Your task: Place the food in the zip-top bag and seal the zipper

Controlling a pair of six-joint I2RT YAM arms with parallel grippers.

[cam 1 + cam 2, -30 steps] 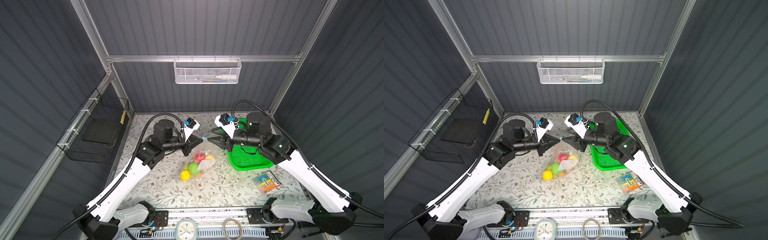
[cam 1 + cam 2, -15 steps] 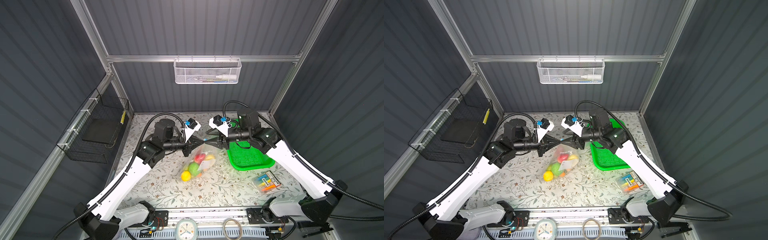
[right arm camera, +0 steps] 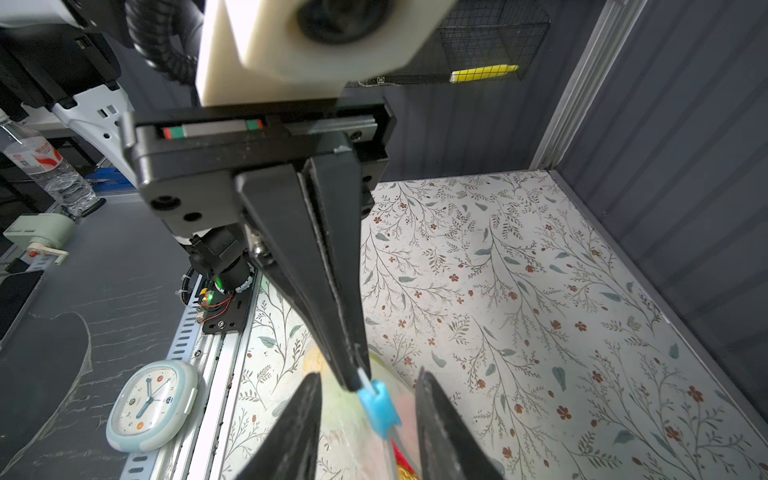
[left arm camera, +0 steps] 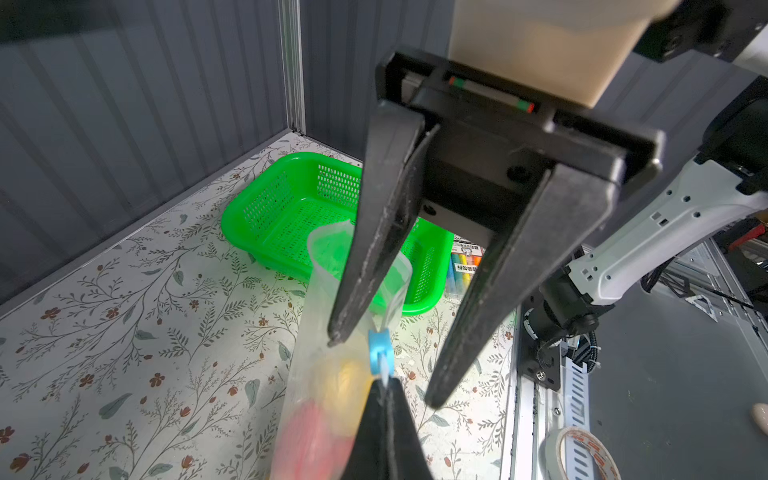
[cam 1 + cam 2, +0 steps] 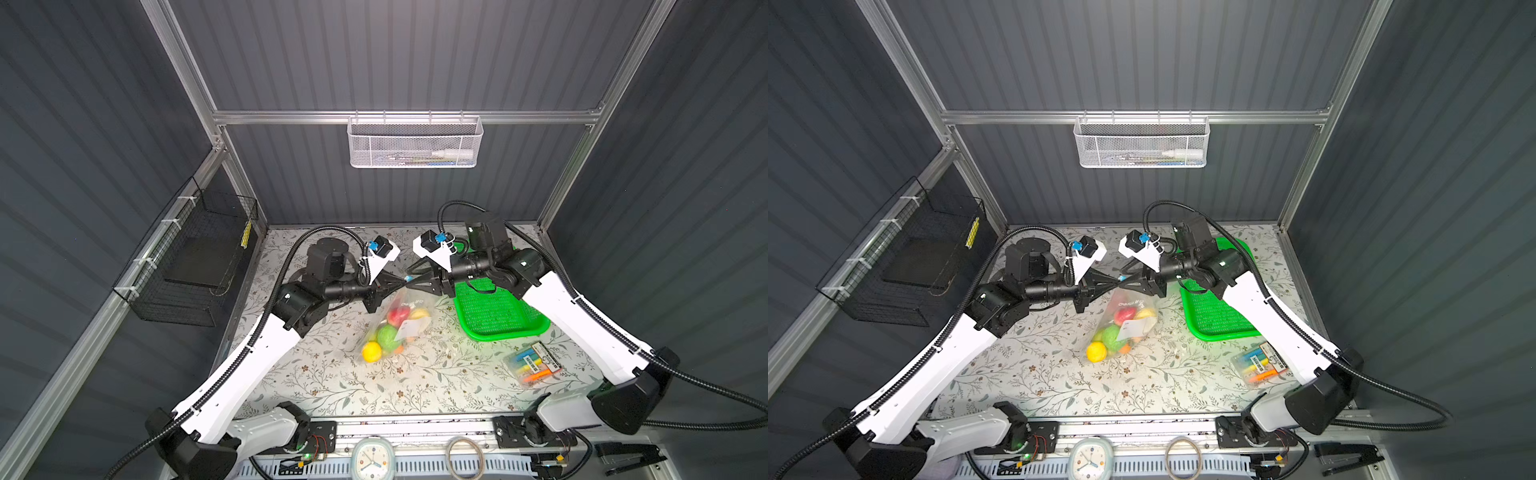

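Note:
The zip-top bag [image 5: 409, 328] [image 5: 1128, 330], clear with a white label, hangs from its top corner while its bottom rests on the table. Inside it lies the food [image 5: 371, 351] [image 5: 1096, 351]: a yellow lemon, a green lime, red and orange pieces. My left gripper [image 5: 402, 283] [image 4: 384, 388] is shut on the zipper strip [image 4: 385, 372], right behind the blue slider [image 4: 379, 348] [image 3: 380, 409]. My right gripper [image 5: 409, 284] [image 3: 369, 376] faces it tip to tip and is open. Its fingers [image 4: 353, 299] stand on either side of the slider without touching it.
The green basket [image 5: 498, 316] [image 4: 286, 208] stands to the right under my right arm. A packet of coloured markers [image 5: 534, 365] lies at the front right. A clock [image 3: 151, 405] and a tape roll [image 5: 461, 451] sit on the front rail.
My right gripper has shifted slightly down and turned a little at the bag's top corner, and its jaws now straddle the slider, somewhat narrower. The left gripper and bag have stayed put.

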